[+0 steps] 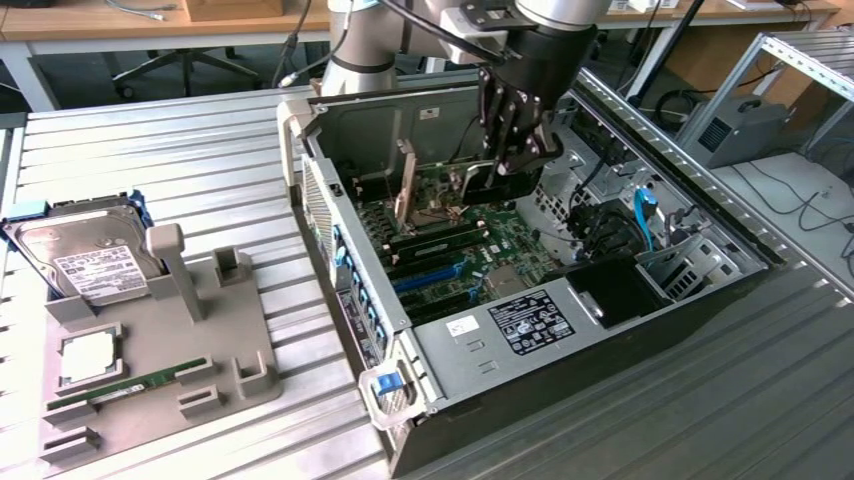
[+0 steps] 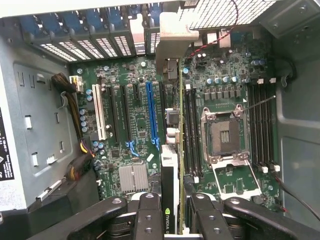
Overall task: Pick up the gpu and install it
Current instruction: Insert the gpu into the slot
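A ribbed grey metal tabletop point(image 1: 200, 180) fills much of the exterior view. Behind it stand pale wooden desks point(image 1: 147, 20), with a black office-chair base point(image 1: 187, 65) beneath them.

At the exterior view's left, a grey moulded fixture point(image 1: 220, 335) holds three things: a boxy silver hard drive point(image 1: 80, 262) with a white label, a square silver processor chip point(image 1: 87, 358) and a narrow green memory stick point(image 1: 134, 384). In the middle lies an open black and silver computer case point(image 1: 367, 130). The grey robot arm point(image 1: 360, 40) reaches down into it. Its black end effector point(image 1: 514, 150) is closed on the gpu point(image 1: 497, 185), a thin dark expansion card, deep inside the case above the board. At the exterior view's right, an aluminium-profile frame point(image 1: 801, 60) and a small grey box point(image 1: 741, 130) stand beyond the tabletop's edge.

The wrist view adds the grip itself. The end effector point(image 2: 170, 212) has its black fingers point(image 2: 149, 215) on either side of the gpu point(image 2: 170, 170), which is seen edge-on with a green logo. The card's silver metal bracket point(image 2: 172, 42) is at the far end, by the case's rear slot openings. Below lies the green motherboard point(image 2: 125, 150), which carries a white slot point(image 2: 98, 112). The card stands between a long blue slot point(image 2: 152, 117) and the empty square processor socket point(image 2: 223, 132). Whether its edge sits in a slot cannot be told.
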